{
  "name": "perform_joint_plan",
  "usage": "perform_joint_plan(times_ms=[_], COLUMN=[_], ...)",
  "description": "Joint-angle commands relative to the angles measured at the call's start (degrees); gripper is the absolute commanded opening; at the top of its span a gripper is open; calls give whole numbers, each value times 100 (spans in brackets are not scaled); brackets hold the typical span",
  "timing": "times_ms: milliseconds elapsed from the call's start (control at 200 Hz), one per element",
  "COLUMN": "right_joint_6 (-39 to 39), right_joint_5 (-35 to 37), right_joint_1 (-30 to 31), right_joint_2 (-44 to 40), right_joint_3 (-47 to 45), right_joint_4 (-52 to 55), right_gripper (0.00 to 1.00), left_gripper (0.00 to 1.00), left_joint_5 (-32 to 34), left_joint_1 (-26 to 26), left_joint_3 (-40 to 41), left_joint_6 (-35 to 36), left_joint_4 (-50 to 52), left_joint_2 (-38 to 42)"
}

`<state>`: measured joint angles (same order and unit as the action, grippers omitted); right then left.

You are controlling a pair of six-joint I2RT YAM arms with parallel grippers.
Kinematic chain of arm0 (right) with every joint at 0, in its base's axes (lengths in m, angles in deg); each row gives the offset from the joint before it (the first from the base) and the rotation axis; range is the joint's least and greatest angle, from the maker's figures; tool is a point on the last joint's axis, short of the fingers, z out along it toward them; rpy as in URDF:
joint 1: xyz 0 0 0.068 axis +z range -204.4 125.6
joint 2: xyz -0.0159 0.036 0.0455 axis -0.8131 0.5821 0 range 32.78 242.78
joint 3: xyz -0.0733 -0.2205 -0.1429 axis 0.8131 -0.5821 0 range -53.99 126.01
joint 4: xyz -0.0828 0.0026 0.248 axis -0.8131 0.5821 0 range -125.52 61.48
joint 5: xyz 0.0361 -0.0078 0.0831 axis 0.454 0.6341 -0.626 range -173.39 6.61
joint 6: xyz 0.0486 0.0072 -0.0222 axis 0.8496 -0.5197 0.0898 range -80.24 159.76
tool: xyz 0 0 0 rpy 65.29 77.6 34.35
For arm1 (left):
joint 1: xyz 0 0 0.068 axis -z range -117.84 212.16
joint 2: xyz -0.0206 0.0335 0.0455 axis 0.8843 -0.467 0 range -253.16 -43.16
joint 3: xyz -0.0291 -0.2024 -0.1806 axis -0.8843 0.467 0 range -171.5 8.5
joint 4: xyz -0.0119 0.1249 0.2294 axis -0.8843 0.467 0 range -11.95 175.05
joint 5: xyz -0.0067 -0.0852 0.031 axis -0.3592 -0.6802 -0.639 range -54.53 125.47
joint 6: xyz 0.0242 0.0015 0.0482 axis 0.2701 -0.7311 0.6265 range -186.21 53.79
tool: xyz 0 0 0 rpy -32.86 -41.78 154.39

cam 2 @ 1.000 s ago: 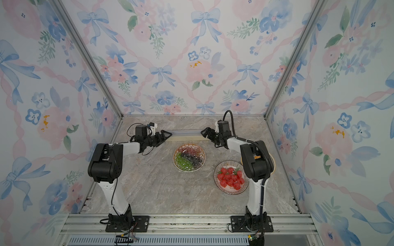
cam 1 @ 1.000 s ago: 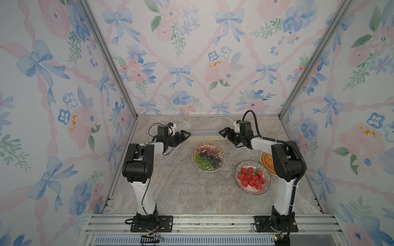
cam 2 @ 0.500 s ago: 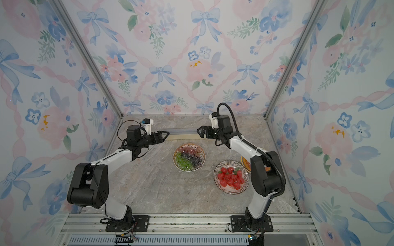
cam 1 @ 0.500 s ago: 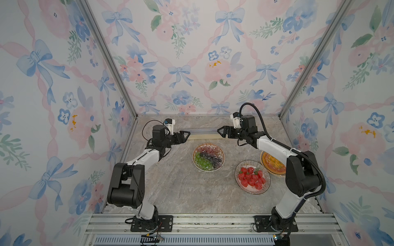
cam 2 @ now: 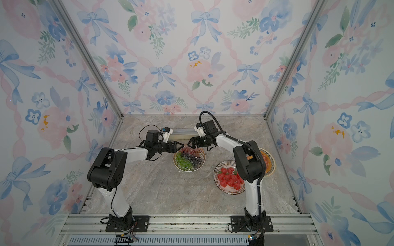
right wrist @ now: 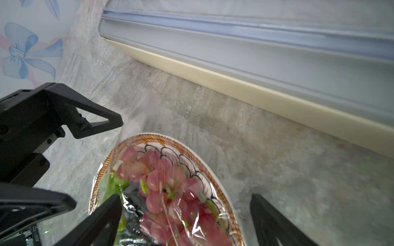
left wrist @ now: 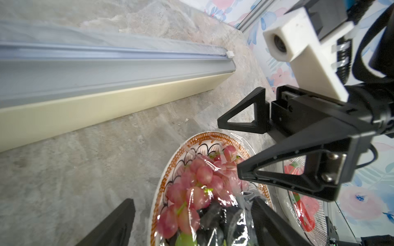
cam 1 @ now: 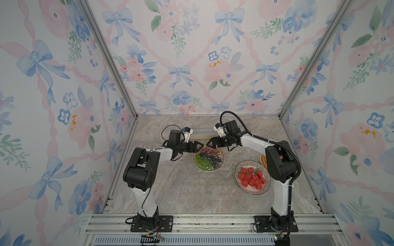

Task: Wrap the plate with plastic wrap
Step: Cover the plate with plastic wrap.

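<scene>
1. My left gripper [cam 1: 199,147]: jaws spread wide with nothing between them, hovering at the far-left edge of the grape plate.
2. My right gripper [cam 1: 208,145]: also wide and empty. Its tips face the left one's over the plate's far edge, near but apart.
3. Plate [left wrist: 178,154] holds red, green and dark grapes and sits mid-table.
4. Plastic wrap [right wrist: 177,204]: glossy, crinkled film lying over the grapes.
5. Wrap box [cam 1: 201,136]: cream with a translucent top. It lies flat on the table behind the plate, not touching it.
6. Strawberry plate [cam 1: 253,192] is front-right. An orange plate [cam 2: 270,164] is mostly hidden behind my right arm.
</scene>
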<state>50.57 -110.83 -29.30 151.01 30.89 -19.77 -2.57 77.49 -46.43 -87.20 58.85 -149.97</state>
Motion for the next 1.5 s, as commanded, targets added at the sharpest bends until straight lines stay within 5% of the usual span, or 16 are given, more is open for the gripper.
perform_joint_plan(times_ms=[0, 520, 780, 1055, 1490], right_joint_6=[-162, 66, 1019, 623, 905], right_joint_5=[4, -1151, -1659, 353, 424], right_joint_1=[-183, -222, 30, -298, 408], right_joint_2=[2, -408, -785, -1791, -1517], right_joint_3=[84, -586, -1359, -1439, -1060], right_joint_4=[367, 619, -320, 1062, 1107], right_gripper=[98, 96, 95, 99, 98], left_gripper=[88, 87, 85, 86, 83], left_joint_5=[-195, -1157, -1203, -109, 161], left_joint_1=[-33, -158, -352, -910, -997], left_joint_3=[-44, 540, 853, 1295, 2423], left_joint_6=[83, -654, -993, -1196, -1375], left_joint_4=[138, 268, 268, 340, 663], left_joint_2=[-193, 196, 426, 1151, 2087])
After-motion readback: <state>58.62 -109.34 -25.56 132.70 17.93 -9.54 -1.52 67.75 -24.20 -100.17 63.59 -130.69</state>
